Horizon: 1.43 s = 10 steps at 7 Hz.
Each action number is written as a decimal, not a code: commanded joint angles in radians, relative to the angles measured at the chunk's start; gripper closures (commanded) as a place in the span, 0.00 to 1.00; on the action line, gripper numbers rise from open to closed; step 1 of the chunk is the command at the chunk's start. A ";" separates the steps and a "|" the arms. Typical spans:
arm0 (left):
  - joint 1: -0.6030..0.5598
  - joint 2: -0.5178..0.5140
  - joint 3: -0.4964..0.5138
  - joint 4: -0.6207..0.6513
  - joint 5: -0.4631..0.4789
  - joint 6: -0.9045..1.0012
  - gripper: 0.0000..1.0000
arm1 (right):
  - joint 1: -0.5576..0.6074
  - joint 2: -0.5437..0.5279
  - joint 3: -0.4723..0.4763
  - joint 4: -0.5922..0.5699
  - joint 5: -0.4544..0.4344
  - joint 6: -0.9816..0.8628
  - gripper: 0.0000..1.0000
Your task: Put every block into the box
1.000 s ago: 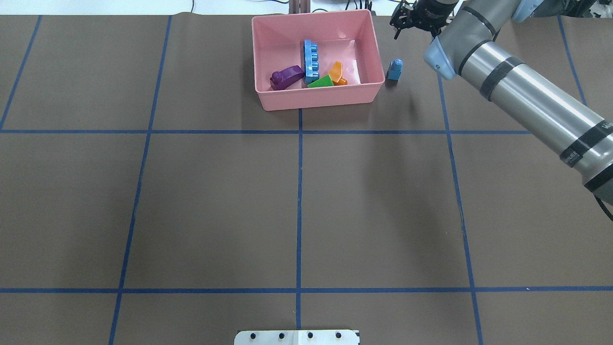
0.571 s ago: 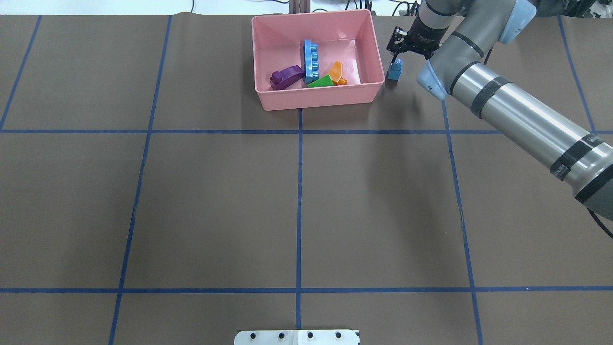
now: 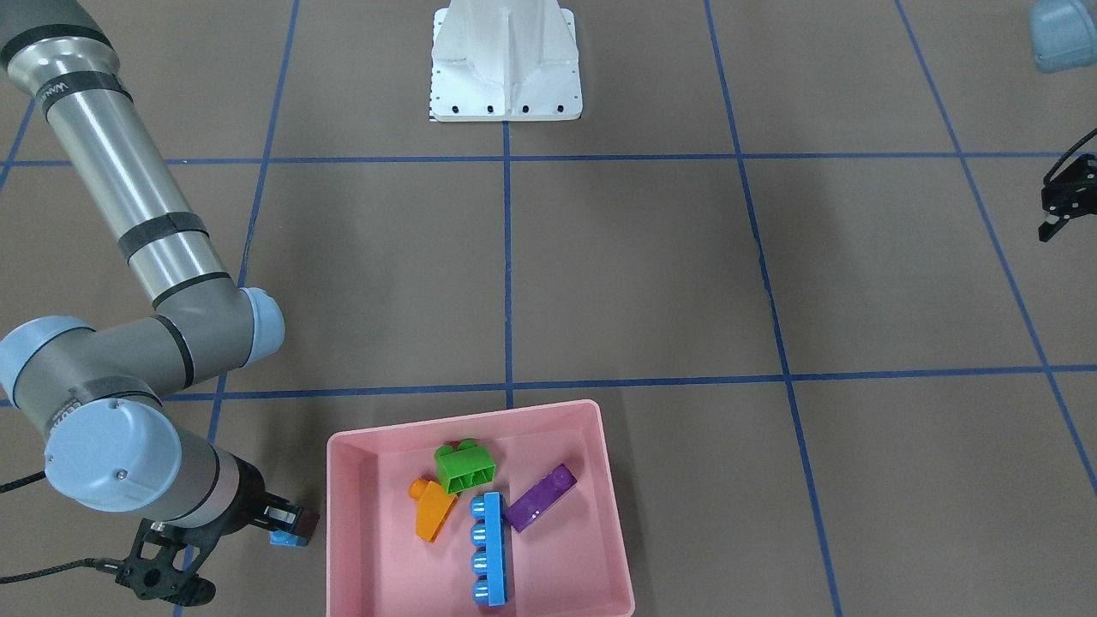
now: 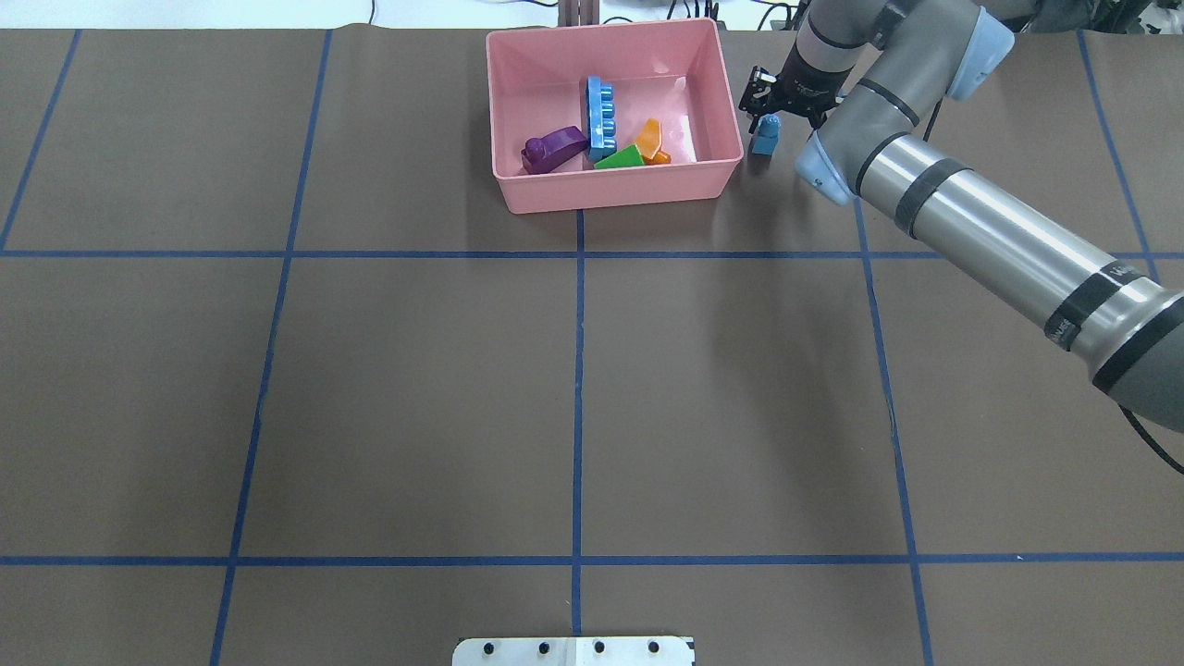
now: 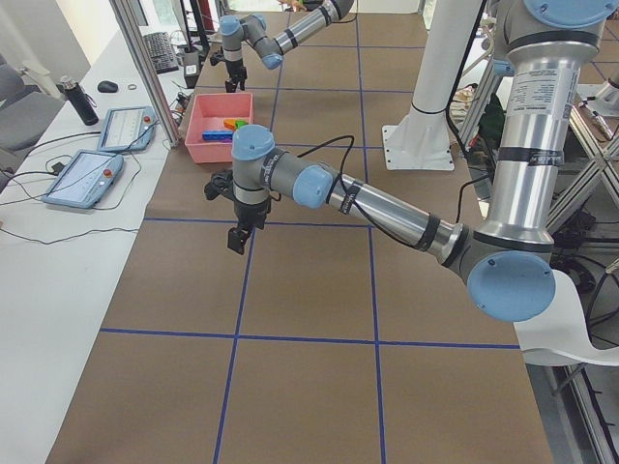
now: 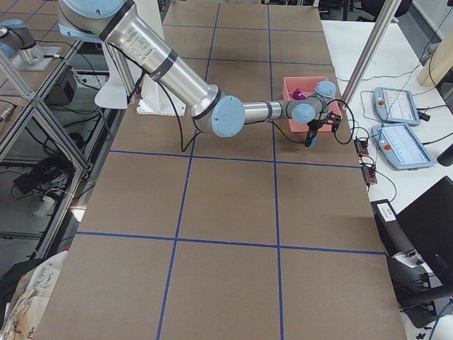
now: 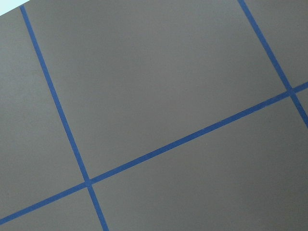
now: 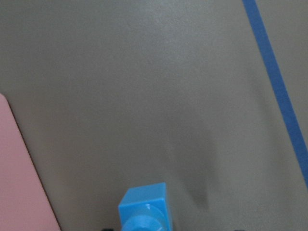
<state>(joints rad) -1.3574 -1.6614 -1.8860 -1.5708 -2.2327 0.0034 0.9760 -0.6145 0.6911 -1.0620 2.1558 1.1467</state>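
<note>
Now, you have the right pincer [image 4: 766,109] low over the small one-stud light blue block [image 4: 765,137]. Its jaws stand apart, one on either side of the block. The right wrist view shows the block's studded top at the bottom of the picture, and you cannot tell from it whether a finger touches the block.

- The block stands upright on the counter [image 4: 416,388], just beside the box [image 4: 610,192], outside its short wall on the robot's right.
- The box sits against the counter's far edge, the one opposite the robot's base, about midway along it.
- Four blocks lie inside the box.
  - The long four-stud light blue block [image 4: 601,118] is near the centre.
  - The long purple block [image 4: 555,148] is tilted to its left.
  - The green two-stud block [image 4: 620,159] and the orange sloped block [image 4: 650,139] are close together to its right.
- The left pincer [image 3: 1061,206] hangs above bare counter toward the left edge, well apart from the box. Its jaws are wide apart.
</note>
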 commanded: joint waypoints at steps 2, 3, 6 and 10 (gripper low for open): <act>0.001 0.020 -0.008 -0.006 -0.002 0.001 0.00 | -0.016 0.021 -0.042 0.043 -0.022 0.005 0.36; 0.001 0.020 -0.016 -0.006 -0.002 0.001 0.00 | -0.014 0.022 -0.044 0.045 -0.022 0.005 0.98; 0.004 0.020 -0.015 -0.003 -0.001 0.000 0.00 | 0.066 0.006 0.035 0.048 0.048 -0.022 1.00; 0.006 0.019 -0.013 -0.003 -0.001 -0.006 0.00 | 0.019 0.108 0.217 -0.161 0.057 0.071 1.00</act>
<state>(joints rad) -1.3515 -1.6428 -1.8988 -1.5740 -2.2335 -0.0021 1.0557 -0.5514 0.8863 -1.1875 2.2754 1.1630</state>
